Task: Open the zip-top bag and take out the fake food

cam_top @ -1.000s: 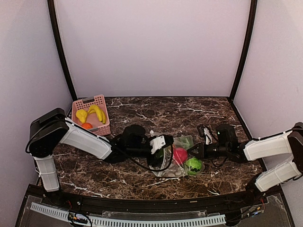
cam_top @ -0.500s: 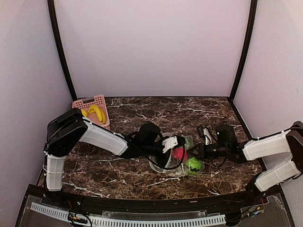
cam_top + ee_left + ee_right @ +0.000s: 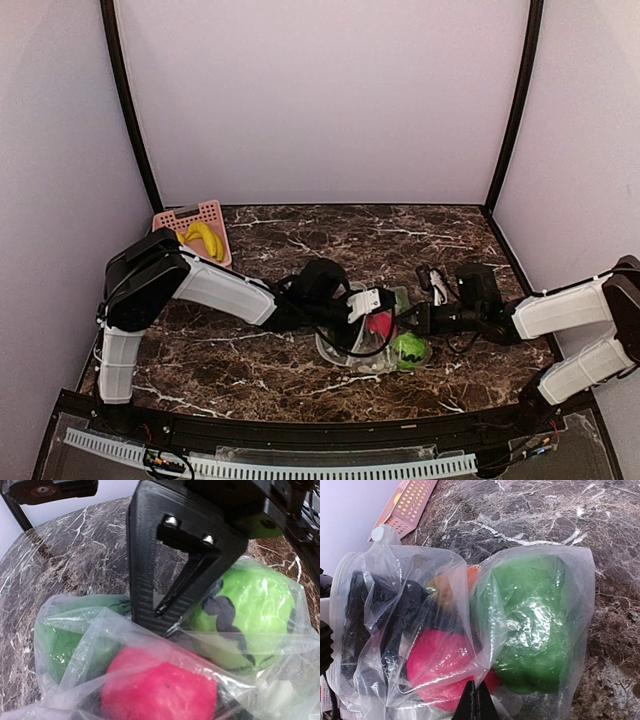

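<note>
The zip-top bag [image 3: 352,352] lies crumpled at mid-table, and my right gripper [image 3: 476,700] is shut on a fold of its clear plastic. From the left wrist view that right gripper [image 3: 165,622] comes down from the top and pinches the film. My left gripper [image 3: 368,312] reaches into the bag's mouth. Its two dark fingers [image 3: 402,615] stand apart behind the plastic. Held between them is a pink-red ball [image 3: 160,692]. A bright green ball [image 3: 252,612], a green leafy piece [image 3: 535,625] and an orange ball [image 3: 474,574] are also inside. My left fingertips are hidden in the left wrist view.
The pink perforated basket [image 3: 212,209] stands at the back left and holds a yellow banana [image 3: 205,238]. The left arm's elbow is raised at the left, in front of the basket. Dark side posts and pale walls enclose the marble table [image 3: 300,235].
The left arm has stretched to the right and its gripper has pushed further into the bag's mouth toward the pink-red ball. The right gripper has held still on the bag.
</note>
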Robot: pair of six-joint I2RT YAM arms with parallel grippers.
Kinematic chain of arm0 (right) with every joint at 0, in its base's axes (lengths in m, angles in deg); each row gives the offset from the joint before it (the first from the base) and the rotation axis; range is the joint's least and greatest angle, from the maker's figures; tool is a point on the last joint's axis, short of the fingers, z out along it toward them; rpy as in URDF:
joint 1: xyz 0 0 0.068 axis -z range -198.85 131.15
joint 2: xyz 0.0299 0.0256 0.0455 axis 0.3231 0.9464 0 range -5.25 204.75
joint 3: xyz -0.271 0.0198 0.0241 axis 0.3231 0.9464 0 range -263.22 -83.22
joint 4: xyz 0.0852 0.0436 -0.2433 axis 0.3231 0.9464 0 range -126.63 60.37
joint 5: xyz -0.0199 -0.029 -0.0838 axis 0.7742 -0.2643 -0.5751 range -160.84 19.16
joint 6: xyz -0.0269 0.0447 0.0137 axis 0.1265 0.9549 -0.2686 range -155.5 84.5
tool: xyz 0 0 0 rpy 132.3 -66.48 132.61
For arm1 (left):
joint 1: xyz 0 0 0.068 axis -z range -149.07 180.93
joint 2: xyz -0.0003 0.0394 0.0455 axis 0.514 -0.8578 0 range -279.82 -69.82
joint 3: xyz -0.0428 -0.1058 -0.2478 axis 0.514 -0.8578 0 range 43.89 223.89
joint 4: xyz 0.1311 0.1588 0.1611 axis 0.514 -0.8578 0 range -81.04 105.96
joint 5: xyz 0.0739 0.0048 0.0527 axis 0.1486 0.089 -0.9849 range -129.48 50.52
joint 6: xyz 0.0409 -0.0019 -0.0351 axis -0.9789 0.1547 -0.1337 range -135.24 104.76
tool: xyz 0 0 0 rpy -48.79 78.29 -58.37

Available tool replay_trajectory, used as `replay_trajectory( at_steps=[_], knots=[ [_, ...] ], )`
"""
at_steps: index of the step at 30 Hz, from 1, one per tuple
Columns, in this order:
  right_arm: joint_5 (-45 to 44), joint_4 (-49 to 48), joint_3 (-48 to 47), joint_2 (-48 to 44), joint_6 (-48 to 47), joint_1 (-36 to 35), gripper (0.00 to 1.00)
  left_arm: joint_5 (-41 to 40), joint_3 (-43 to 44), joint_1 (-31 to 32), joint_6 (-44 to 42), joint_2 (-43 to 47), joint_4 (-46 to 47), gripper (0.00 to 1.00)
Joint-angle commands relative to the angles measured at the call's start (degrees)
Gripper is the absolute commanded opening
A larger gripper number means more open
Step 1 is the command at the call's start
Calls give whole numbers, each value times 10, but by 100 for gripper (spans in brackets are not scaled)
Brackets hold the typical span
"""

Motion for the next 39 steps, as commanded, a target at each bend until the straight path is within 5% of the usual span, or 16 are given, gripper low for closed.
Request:
replay_trajectory(
  at_steps=[1,17,27,39],
  knots=[
    [-23,5,20,-26,3,9,0,-12,-50,3,-8,54,-16,49],
    [-62,37,29,-68,4,21,0,-30,-154,3,15,185,43,43],
    [-74,49,36,-85,4,26,0,-96,-214,-14,53,263,-5,43],
    [-67,38,43,-86,6,30,0,-179,-294,-132,201,421,-44,45]
  ],
)
